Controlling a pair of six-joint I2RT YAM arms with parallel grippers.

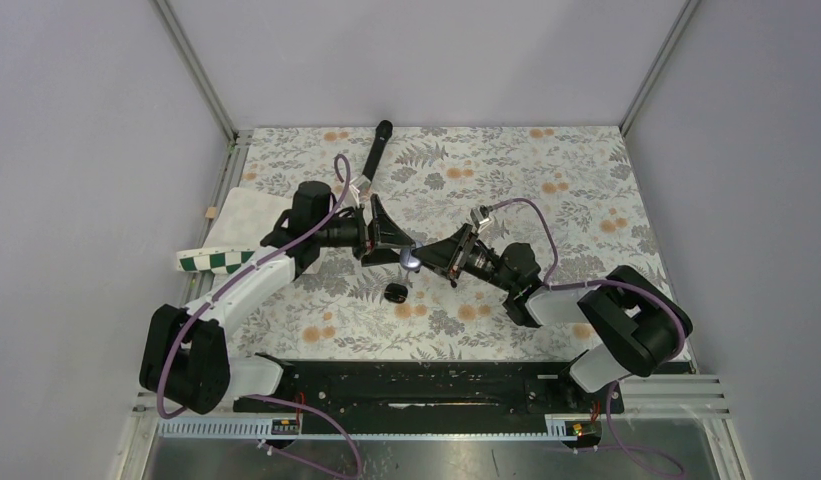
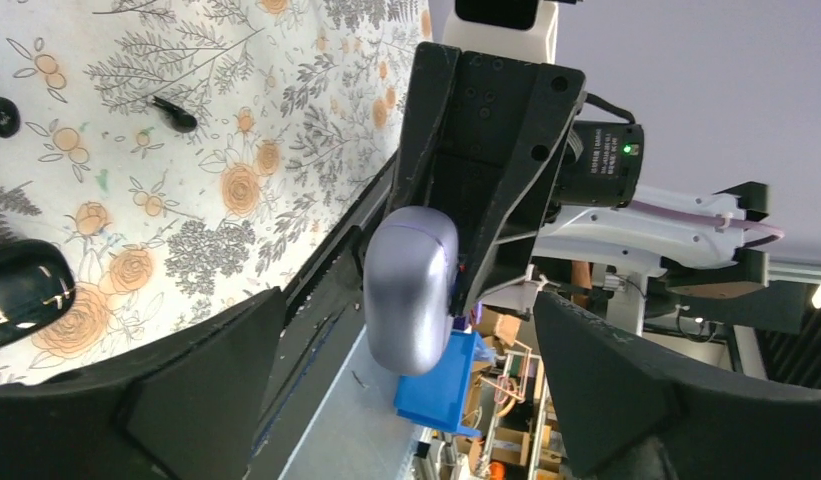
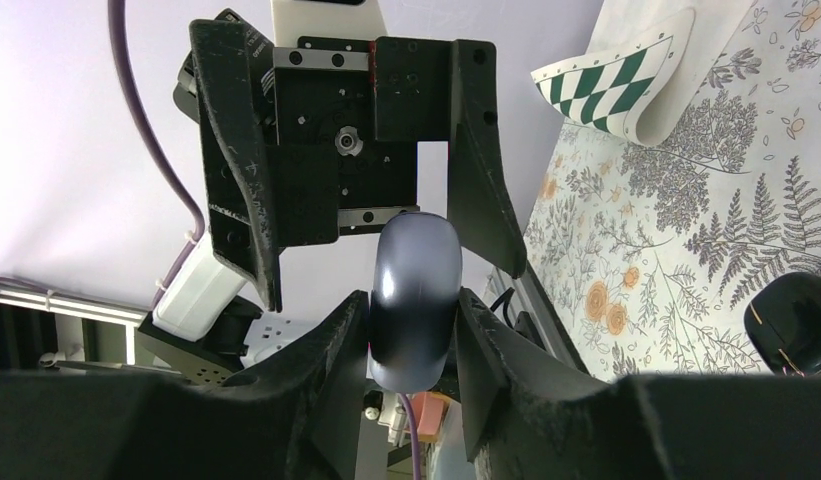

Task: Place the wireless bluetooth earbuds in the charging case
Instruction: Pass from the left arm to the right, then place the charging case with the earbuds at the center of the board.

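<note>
Pinching the charging case [image 3: 414, 300] in my right jaws, left jaws agape and empty; earbuds [image 2: 176, 115] on worktop [image 2: 106, 170], none inserted.

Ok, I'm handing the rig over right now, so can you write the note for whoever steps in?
Right end effector: shut on the charging case, held in the air; lid looks closed.
Left end effector: open, facing the case, not touching it.
Earbuds: both loose on the table; a glossy black rounded object I cannot identify lies there too.
Done: case lifted. To do: open the lid, seat both earbuds.
</note>
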